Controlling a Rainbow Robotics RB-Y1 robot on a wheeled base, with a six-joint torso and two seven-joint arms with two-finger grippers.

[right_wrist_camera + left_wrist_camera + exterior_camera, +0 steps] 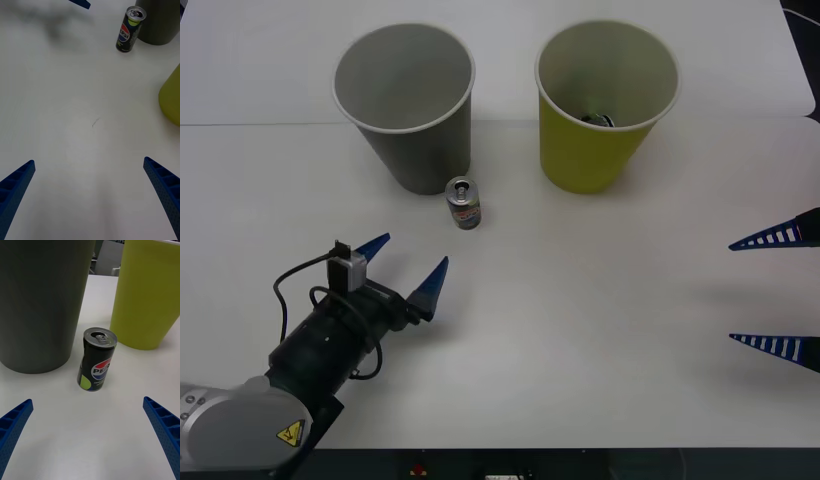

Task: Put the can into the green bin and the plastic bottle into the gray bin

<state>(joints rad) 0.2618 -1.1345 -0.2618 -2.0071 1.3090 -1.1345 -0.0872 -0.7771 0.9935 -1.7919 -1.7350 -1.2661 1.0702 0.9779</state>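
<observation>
1. The can [464, 203] is seen upright on the counter [600, 330], upper centre of the front view, just beside the gray bin [406, 100]; the green bin [604, 100] is placed to its right.
2. The left gripper [410, 262] is seen lower left, jaws spread open and empty, aimed up-right at the can; the gripper's long axis is nearly horizontal.
3. The right gripper [778, 292] is parked at the right edge, jaws open, farther off; the left arm is judged nearer.

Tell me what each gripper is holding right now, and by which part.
Nothing is held. The left gripper is open, short of the upright can, which stands free on the table by the gray bin. The right gripper is open at the table's right side.
</observation>
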